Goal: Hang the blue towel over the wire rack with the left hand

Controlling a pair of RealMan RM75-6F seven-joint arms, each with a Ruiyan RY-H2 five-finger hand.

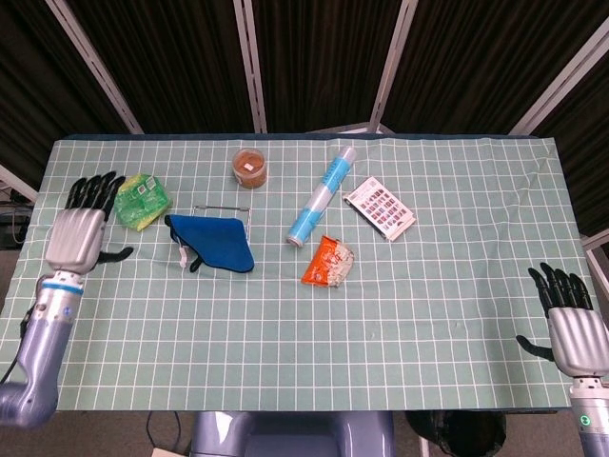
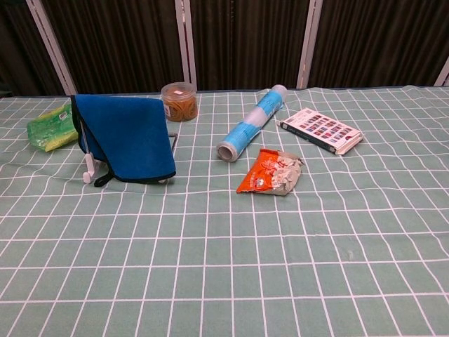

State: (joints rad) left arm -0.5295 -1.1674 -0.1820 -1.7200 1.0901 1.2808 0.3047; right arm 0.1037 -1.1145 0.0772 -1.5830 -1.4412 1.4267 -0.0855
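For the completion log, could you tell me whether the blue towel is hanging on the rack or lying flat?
Hanging: the blue towel drapes over the wire rack, standing off the table.

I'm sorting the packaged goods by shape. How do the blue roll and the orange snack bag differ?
The blue roll is a long, smooth cylinder lying at a slant; the orange snack bag is short, flat and crumpled. The roll is pale blue with a white far end; the bag is orange with a whitish patch. The roll lies farther back, the bag nearer the camera. Both lie untouched on the checked cloth.
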